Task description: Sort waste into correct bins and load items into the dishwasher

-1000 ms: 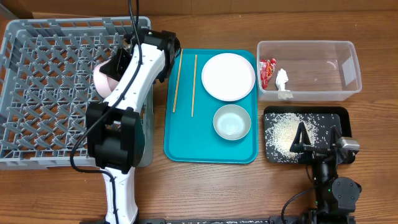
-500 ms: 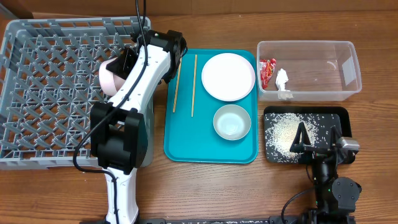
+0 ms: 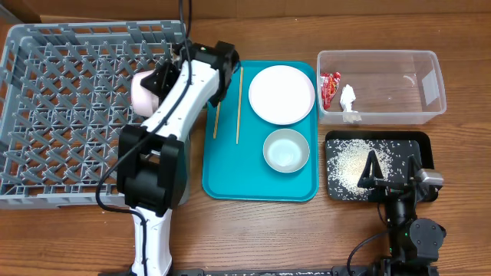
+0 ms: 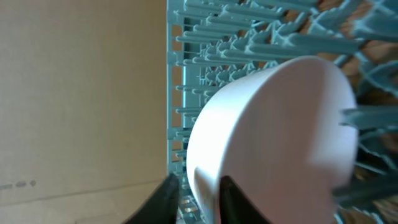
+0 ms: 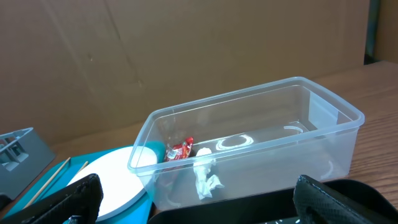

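Note:
My left gripper (image 3: 156, 81) is opening on the rim of a white bowl (image 3: 142, 90), which is tilted over the right part of the grey dish rack (image 3: 61, 115). In the left wrist view the bowl (image 4: 273, 137) fills much of the right half, with one finger (image 4: 169, 198) outside the rim and one inside. My right gripper (image 3: 387, 175) is open and empty over the black tray (image 3: 418, 146), which holds rice grains (image 3: 349, 161). The clear tub (image 3: 399, 86) holds the red wrapper (image 3: 330, 88) and the tissue (image 3: 349, 102). The small cup is out of view.
The teal tray (image 3: 222, 176) holds a white plate (image 3: 281, 93), a grey-blue bowl (image 3: 285, 149) and two chopsticks (image 3: 219, 103). The right wrist view shows the tub (image 5: 298, 134), wrapper (image 5: 181, 150), tissue (image 5: 205, 177) and plate (image 5: 115, 180).
My left gripper has moved to the right over the rack with the white bowl in it. The right arm has not moved.

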Controlling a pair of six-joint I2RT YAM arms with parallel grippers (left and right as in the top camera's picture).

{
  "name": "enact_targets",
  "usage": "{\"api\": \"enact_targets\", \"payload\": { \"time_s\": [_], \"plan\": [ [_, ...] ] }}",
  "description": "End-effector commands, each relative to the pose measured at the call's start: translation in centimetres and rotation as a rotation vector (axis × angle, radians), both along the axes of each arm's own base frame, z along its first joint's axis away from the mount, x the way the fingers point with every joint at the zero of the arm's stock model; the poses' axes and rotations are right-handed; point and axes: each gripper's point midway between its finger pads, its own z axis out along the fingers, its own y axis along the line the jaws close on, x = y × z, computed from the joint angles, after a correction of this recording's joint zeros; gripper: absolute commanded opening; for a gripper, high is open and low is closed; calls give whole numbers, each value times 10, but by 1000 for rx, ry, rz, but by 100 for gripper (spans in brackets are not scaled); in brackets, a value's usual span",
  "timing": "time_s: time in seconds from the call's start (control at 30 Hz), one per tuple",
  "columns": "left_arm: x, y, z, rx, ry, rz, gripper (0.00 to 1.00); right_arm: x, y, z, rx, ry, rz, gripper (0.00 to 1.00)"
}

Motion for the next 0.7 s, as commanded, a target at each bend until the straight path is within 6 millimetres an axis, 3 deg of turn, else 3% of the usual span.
{"api": "enact_targets", "payload": {
  "time_s": [0.0, 0.03, 0.2, 0.37, 0.53, 0.63, 0.67],
  "plan": [
    [-1, -14, -8, -13, 15, -26, 34, 0, -2, -2, -2, -4, -8, 100],
    [-2, -21, -13, -45, 22, -32, 44, 0, -2, -2, -2, -4, -9, 100],
    [-6, -29, -15, -60, 48, -48, 68, 0, -2, -2, -2, -4, -9, 100],
    [-10, -41, -15, -128, 51, -57, 85, 0, -2, -2, -2, -4, -8, 100],
    [-14, -60, -4, -327, 17, -51, 89, 0, -2, -2, -2, -4, -9, 100],
    [-17, -91, -5, -600, 20, -46, 88, 0, -2, -2, -2, -4, -8, 100],
    [-17, -112, -4, -755, 27, -56, 87, 0, -2, -2, -2, -4, -8, 100]
  ]
}}
